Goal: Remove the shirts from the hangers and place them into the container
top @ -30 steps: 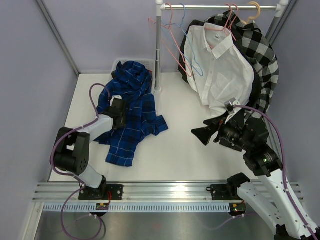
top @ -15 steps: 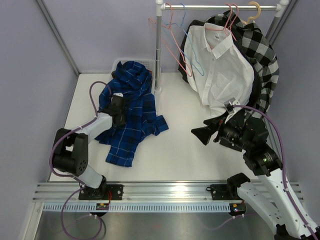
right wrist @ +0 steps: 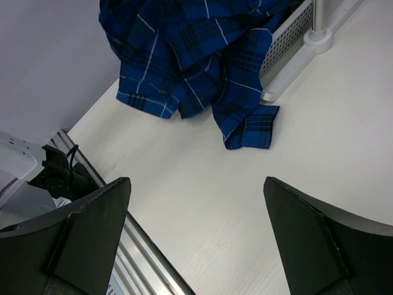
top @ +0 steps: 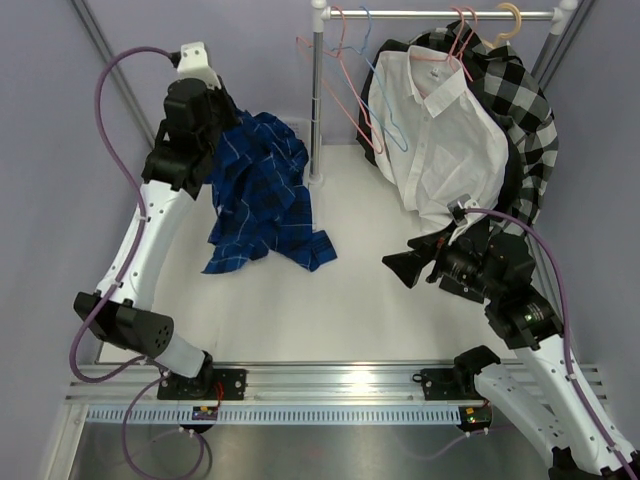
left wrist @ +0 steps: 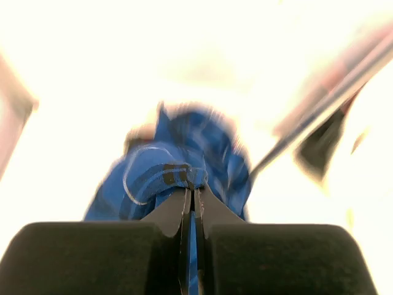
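Note:
My left gripper (top: 215,120) is raised high at the back left and is shut on the royal blue shirt (top: 260,190). Blue cloth is pinched between its tips (left wrist: 193,187). The shirt hangs from the grip, and its lower hem and one cuff (right wrist: 255,126) trail on the table. It covers the container in the top view. In the right wrist view the container's perforated white wall (right wrist: 288,34) shows beside the shirt (right wrist: 202,67). A white shirt (top: 440,140) hangs on a pink hanger and a black-and-white checked shirt (top: 525,100) on a tan one. My right gripper (top: 405,268) stands open over bare table, holding nothing.
A metal rail on an upright pole (top: 317,100) crosses the back, its foot (right wrist: 319,37) next to the container. Empty pink hangers (top: 340,80) and a light blue hanger (top: 385,120) hang near the pole. Grey walls close in the sides; an aluminium rail (top: 330,380) runs along the near edge.
The left gripper closed on the blue shirt on the table, then swung up and back, lifting most of the shirt off the table. The right arm stayed still.

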